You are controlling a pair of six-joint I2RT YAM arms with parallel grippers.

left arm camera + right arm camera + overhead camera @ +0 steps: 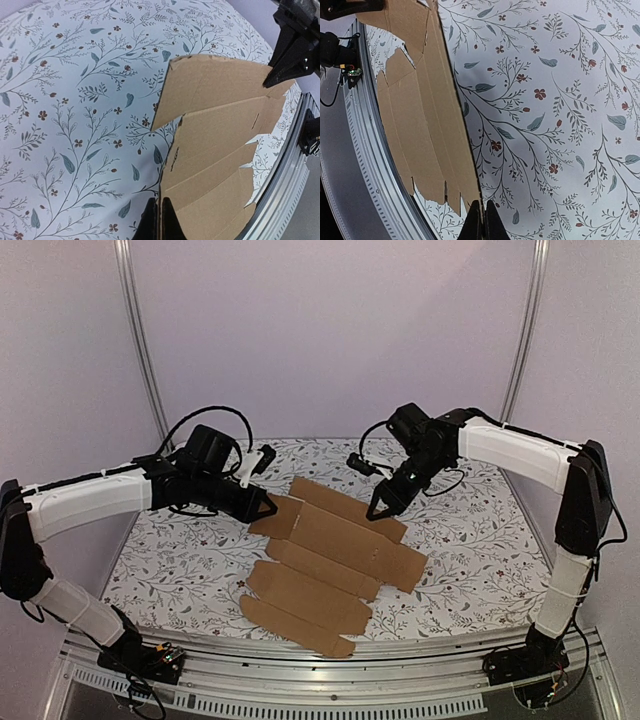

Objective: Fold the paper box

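Looking at the paper box (335,565): it's an unfolded sheet on the flowery table (180,570), tilted up at the back. My left gripper (268,505) is pinched on its left edge, and my right gripper (378,510) on the far flap. Feels light, stiffish, creases easily, so I'd hold the edges near the fold lines.

Both arms wear white ribbed covers over their long links, with black joints and bases. Black cables loop just behind each black wrist block. The left gripper (268,506) and right gripper (377,511) taper to slim black fingers.
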